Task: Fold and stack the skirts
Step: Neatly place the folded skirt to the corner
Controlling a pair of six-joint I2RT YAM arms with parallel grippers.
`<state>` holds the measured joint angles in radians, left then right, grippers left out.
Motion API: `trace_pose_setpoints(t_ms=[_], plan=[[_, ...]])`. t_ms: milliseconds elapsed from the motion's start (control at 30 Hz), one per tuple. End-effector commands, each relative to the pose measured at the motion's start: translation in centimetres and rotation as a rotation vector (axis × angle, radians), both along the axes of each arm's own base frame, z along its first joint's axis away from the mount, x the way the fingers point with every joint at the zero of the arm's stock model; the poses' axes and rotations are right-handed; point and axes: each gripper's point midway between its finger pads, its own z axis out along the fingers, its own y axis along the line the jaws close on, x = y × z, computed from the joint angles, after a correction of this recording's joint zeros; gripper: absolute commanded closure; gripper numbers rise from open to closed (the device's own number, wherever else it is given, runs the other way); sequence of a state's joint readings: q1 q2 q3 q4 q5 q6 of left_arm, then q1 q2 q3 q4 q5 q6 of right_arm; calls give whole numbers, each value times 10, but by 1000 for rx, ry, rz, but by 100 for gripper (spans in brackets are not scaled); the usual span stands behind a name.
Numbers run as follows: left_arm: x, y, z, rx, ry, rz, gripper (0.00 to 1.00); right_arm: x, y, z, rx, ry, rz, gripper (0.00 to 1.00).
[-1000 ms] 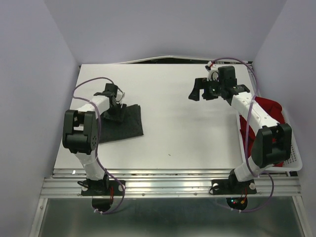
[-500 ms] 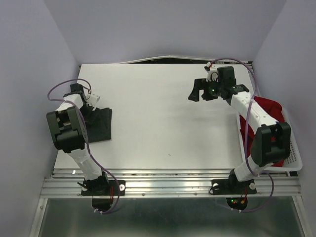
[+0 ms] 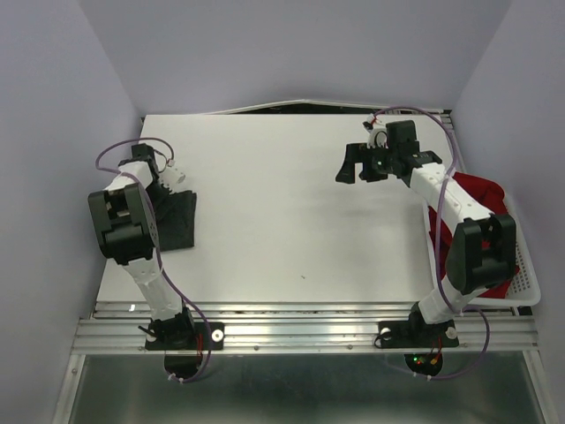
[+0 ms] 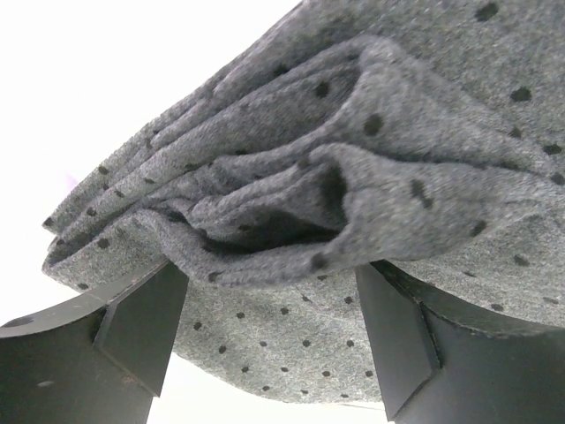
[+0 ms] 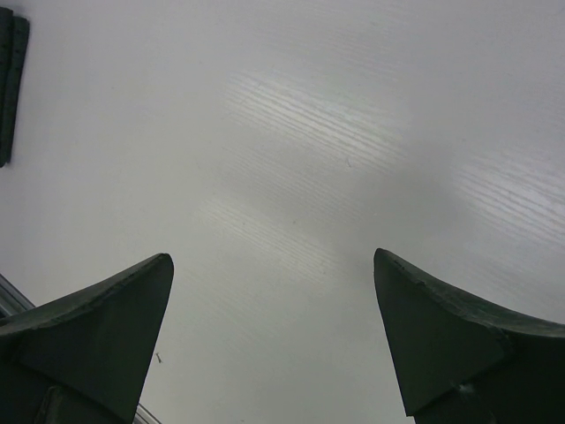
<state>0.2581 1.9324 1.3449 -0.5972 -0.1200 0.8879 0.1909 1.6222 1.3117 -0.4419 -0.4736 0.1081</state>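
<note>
The dark grey dotted skirt lies folded in a narrow shape at the table's left edge. My left gripper is at its far end. In the left wrist view the skirt's bunched folds sit just beyond and between the spread fingers, and the gripper is open. The red skirt lies crumpled in the white mesh basket at the right edge. My right gripper is open and empty above bare table at the back right; its view shows mostly the tabletop.
The white table is walled on the left, back and right. The basket hangs over the table's right edge, beside the right arm. A dark gap runs along the back edge.
My left gripper has swung left, and the grey skirt went with it, from a wider patch to a narrower folded one at the left edge. The right arm has barely moved.
</note>
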Motion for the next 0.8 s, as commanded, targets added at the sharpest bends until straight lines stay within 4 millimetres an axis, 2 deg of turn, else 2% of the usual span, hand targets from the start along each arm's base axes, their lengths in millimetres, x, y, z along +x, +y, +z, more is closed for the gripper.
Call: trace_pose_setpoints(t_ms=[0,133,267,533,633,733,767], plan=[[16,-11,-24,-24,5,-37,13,8,1,12,10,-41,14,0],[33,-30,-24,-46,-25,-61,13,9,0,12,2,-45,11,0],[52,-37,-24,-54,-45,-63,13,9,0,13,2,-47,12,0],[64,-50,-13,-58,-67,-106,12,8,0,12,-1,-48,15,0],[72,-50,7,-45,-112,-104,10,10,0,19,2,-65,17,0],[96,-42,65,0,-233,-90,7,14,-2,32,-10,-109,17,0],[102,-36,96,37,-295,-67,5,14,-3,36,-23,-130,25,0]])
